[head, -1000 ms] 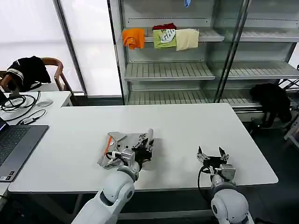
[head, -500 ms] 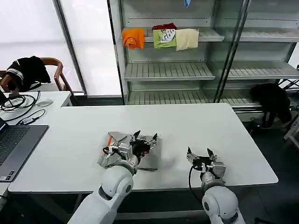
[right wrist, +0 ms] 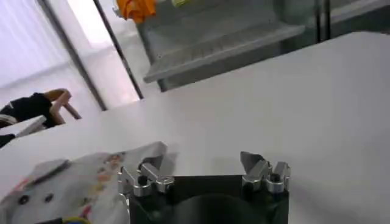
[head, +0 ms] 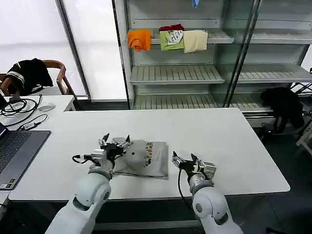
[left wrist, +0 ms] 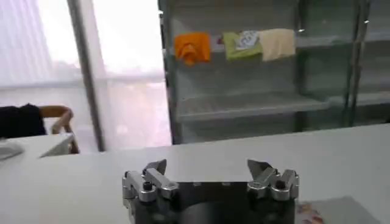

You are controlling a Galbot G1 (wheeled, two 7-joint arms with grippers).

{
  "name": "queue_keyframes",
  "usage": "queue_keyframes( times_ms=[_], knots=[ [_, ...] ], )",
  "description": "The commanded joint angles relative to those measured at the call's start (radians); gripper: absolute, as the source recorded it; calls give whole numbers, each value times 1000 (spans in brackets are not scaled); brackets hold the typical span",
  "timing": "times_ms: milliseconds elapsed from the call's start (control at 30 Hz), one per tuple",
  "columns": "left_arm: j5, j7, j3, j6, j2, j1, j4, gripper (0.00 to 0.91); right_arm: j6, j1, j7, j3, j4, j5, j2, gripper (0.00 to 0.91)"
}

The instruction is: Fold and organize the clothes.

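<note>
The clothes are one light grey T-shirt [head: 145, 159], lying folded in a flat packet near the table's front edge with its small multicoloured print facing up. My left gripper [head: 115, 142] is open at the packet's left edge, with nothing between its fingers. Just off the packet's right edge, my right gripper [head: 185, 160] hovers open and empty. In the left wrist view, the open left gripper [left wrist: 207, 167] points across bare table, and a corner of the T-shirt [left wrist: 332, 210] lies to one side. In the right wrist view, the T-shirt [right wrist: 79, 180] lies beside the right gripper [right wrist: 198, 162].
A laptop [head: 14, 152] sits at the table's left edge, with cables and a mouse [head: 46, 107] on the side desk. A black garment hangs on a chair [head: 29, 73]. Behind the table, orange [head: 139, 39], green and cream folded shirts lie on a glass-fronted shelf unit.
My left gripper has let go of the T-shirt and moved left. The shirt, bunched before, now lies flat and folded. My right gripper has moved left toward the shirt's right edge.
</note>
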Motion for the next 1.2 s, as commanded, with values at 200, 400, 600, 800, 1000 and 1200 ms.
queue_keyframes(
  times_ms=[200,400,600,800,1000,1200],
  knots=[
    [3,-10,-155,1,58,97,-38,907,-5,59,57,-114,-73,67,67,907],
    [2,-10,-153,1,51,103,-41,907,-5,52,82,-115,-90,65,78,816],
    [1,-9,-152,-1,48,112,-36,907,-4,42,82,-118,-107,50,88,554],
    [-1,-10,-153,0,48,117,-35,907,-4,31,76,-121,-99,24,89,0],
    [-3,-12,-148,2,43,122,-36,907,-4,48,62,-109,-86,19,46,0],
    [-3,-18,-148,4,35,117,-37,907,-6,80,34,-81,-81,39,-48,0]
  ],
)
